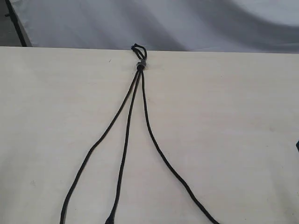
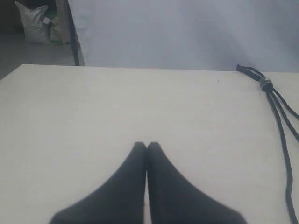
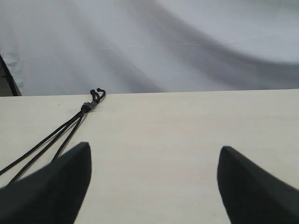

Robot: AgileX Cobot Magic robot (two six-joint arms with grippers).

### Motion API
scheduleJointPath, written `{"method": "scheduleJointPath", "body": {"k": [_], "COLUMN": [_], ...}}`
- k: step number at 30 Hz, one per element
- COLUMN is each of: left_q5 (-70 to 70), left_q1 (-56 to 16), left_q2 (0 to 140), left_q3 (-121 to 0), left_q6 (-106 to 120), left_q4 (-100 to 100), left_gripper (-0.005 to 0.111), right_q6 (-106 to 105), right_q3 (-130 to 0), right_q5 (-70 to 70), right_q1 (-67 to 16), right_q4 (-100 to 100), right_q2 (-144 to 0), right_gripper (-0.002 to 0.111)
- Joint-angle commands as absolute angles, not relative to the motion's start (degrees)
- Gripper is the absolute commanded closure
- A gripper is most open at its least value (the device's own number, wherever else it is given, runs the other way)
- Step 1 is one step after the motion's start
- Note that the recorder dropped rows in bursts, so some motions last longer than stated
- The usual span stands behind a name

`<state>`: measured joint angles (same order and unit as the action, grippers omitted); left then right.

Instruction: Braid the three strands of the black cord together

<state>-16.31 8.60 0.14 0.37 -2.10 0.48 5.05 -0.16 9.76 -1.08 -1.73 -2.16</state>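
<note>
Black cord [image 1: 140,64] at table's [image 1: 233,140] far edge, three strands [image 1: 126,140] fanned for easy picking. Left gripper [image 2: 146,145] closed, empty; right gripper [image 3: 154,156] wide, empty.

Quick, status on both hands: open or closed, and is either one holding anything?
Left hand: closed, holding nothing.
Right hand: open, holding nothing.

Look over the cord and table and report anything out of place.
Nothing stands out. The black cord lies on the table with its loop at the far edge. The three strands fan out separately from the grey band, not yet braided.
</note>
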Motion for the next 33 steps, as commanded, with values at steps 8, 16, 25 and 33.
{"method": "scheduleJointPath", "body": {"k": [8, 16, 25, 33], "left_q5": [-12.7, 18.4, 33.0, 12.7], "left_q1": [8.7, 8.7, 8.7, 8.7], "left_q2": [0.0, 0.0, 0.0, 8.9], "left_q3": [0.0, 0.0, -1.5, -9.8], "left_q6": [-3.5, -21.9, -27.2, -30.7], "left_q4": [-2.3, -13.3, 3.2, 12.4], "left_gripper": [0.106, 0.106, 0.107, 0.107], "right_q6": [4.7, 8.6, 14.1, 7.4], "right_q3": [0.0, 0.0, 0.0, -10.9], "right_q5": [9.4, -1.9, -32.0, -12.4], "right_q1": [-0.7, -0.7, -0.7, -0.7], "right_q4": [-1.5, -3.2, -2.7, -1.9], "right_q2": [-1.8, -1.8, -1.8, -9.1], "right_gripper": [0.037, 0.037, 0.037, 0.037]}}
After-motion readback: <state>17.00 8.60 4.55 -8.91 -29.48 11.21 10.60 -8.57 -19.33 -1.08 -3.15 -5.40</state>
